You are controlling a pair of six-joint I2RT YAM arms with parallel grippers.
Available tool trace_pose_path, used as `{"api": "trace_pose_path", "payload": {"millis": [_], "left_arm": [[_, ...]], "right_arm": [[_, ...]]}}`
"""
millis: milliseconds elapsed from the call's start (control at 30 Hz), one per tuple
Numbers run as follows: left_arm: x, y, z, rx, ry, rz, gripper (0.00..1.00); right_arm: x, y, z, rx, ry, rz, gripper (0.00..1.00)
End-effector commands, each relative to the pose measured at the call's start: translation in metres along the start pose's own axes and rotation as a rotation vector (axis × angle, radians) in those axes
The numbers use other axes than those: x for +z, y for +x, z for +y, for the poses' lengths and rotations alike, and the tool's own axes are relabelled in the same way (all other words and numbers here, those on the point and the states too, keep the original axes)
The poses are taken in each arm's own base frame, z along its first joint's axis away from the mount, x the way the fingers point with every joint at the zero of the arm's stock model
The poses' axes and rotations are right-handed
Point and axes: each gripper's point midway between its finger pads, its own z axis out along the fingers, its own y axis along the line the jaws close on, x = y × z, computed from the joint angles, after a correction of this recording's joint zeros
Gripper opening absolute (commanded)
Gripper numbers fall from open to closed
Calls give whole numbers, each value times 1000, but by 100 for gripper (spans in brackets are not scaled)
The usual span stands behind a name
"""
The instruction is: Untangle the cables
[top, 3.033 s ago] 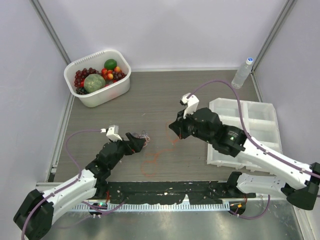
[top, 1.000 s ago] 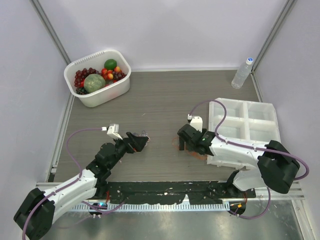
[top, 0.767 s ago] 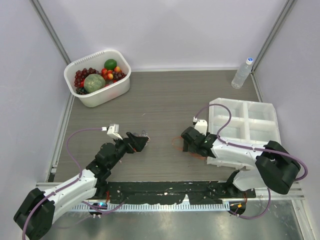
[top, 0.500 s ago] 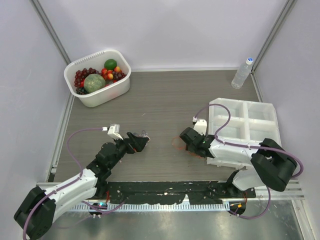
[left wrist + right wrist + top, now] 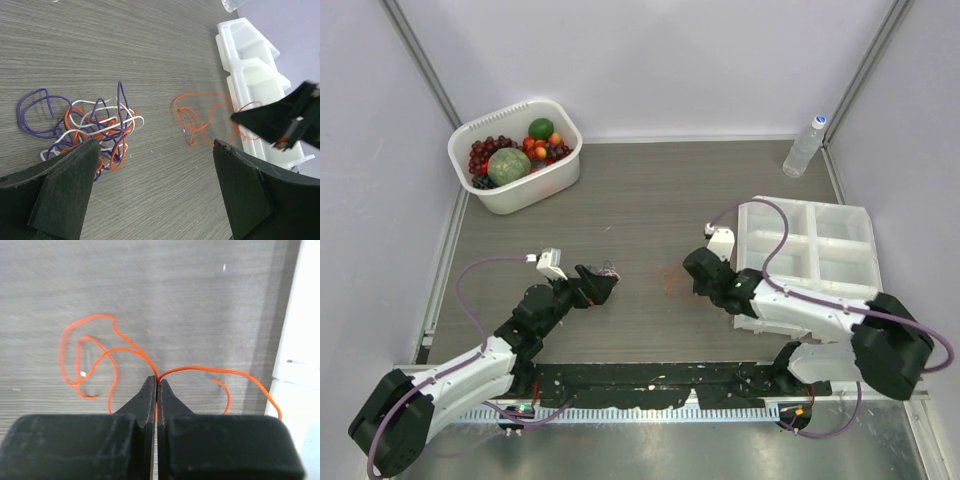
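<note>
Shut since a second ago, the right tool (image 5: 156,382) now pinches the loose orange wire (image 5: 195,369) mid-loop on the bench (image 5: 650,190) beside the white tray (image 5: 805,203); the left tool (image 5: 155,150) gapes over the tangle (image 5: 95,127), whose thin, light, springy strands likely suit pinching at raised loops.

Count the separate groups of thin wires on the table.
2: a purple, white and orange tangle by the left end effector; one orange wire pinched by the right end effector. None seems hidden.
</note>
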Motion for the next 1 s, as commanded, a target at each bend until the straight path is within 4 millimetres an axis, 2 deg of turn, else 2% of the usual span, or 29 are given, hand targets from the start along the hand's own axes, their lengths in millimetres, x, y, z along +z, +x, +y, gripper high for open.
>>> {"api": "trace_pose_path", "payload": {"millis": [0,33,67,133,167,200,233,267,300,333,400,467,500,600,667,833,867,900,933,967], "left_arm": [[0,-7,-5,19,25,-32,100],[0,-7,-5,19,25,-32,100],[1,-7,-5,18,23,-30,100],[1,-7,-5,18,23,-30,100],[1,-8,-5,17,23,-32,100],[1,-7,-4,18,21,-30,100],[1,-8,-5,19,23,-32,100],[0,-8,-5,19,22,-33,100],[1,-7,-4,19,21,-32,100],[0,-8,-5,19,23,-34,100],[0,-8,-5,18,22,-33,100],[0,-8,-5,17,23,-34,100],[0,-8,-4,18,20,-33,99],[0,-8,-4,19,20,-33,100],[0,-8,-5,19,22,-33,100],[0,-8,-5,19,22,-33,99],[0,-8,-5,19,22,-33,100],[0,-8,-5,19,21,-32,100],[0,-8,-4,19,19,-32,100],[0,-8,-4,19,20,-33,100]], "right_arm": [[-41,-85,13,122,-105,-191,1],[-47,-102,9,148,-106,-220,1],[-55,-112,4,161,-109,-239,1],[-73,-151,-9,205,-83,-314,1],[-75,-158,-22,211,-41,-324,1],[-83,-175,-31,227,-8,-360,1],[-83,-179,-46,237,45,-358,1],[-91,-195,-54,257,73,-391,1],[-89,-200,-68,267,125,-391,1],[-95,-211,-74,274,145,-417,1],[-95,-224,-95,302,216,-443,1],[-92,-236,-125,326,314,-459,1],[-88,-241,-130,330,335,-470,1],[-77,-248,-162,352,432,-471,1],[-57,-246,-176,366,460,-428,1],[-19,-239,-187,323,474,-314,1],[-9,-232,-188,292,487,-268,1],[-9,-234,-191,272,502,-255,1],[-1,-227,-192,240,513,-206,1],[0,-231,-188,185,484,-182,1]]}}
